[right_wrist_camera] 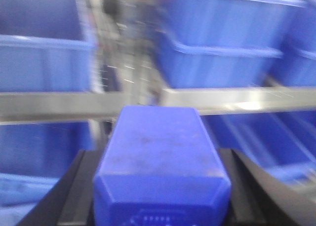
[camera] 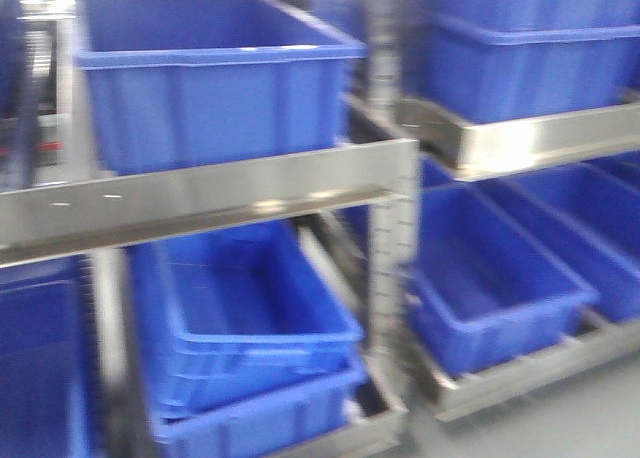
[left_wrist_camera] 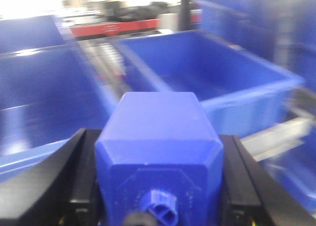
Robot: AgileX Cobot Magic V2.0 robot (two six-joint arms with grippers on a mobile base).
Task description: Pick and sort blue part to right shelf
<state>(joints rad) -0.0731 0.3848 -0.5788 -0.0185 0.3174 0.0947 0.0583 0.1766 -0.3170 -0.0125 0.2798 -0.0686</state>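
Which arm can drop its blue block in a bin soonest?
Probably left. The left gripper holds a solid-blue plastic block higher than an open blue plastic bin ahead. The right gripper holds a second blue plastic block facing a steel shelf rail.

Steel shelf racks (camera: 250,188) holding blue bins (camera: 210,78); grey floor (camera: 600,418); views blurred.

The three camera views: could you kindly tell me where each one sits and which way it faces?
Exterior front: faces steel shelves holding blue bins; no robot part shows.
Left wrist: behind the left end effector, looking along its black fingers, shut on the blue part, toward open bins.
Right wrist: behind the right end effector, shut on a second blue block, facing a shelf rail.
Shared: both wrist views show a clamped block; all three show bins.
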